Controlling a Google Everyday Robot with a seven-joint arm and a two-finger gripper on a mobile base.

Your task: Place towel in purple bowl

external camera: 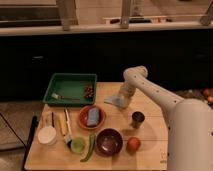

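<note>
Towel [114, 100] lies bunched on the table [150, 150], just right of the green tray [70, 88]. My gripper [122, 98] is down at the towel's right side. I cannot tell if it is gripping. Purple bowl [109, 141] sits well apart near the front edge, between the green chili [90, 147] and the red fruit [133, 144].

Smooth white rounded arm [150, 90] and bulky body [192, 135], gripper [122, 98] at the towel [114, 102].
</note>
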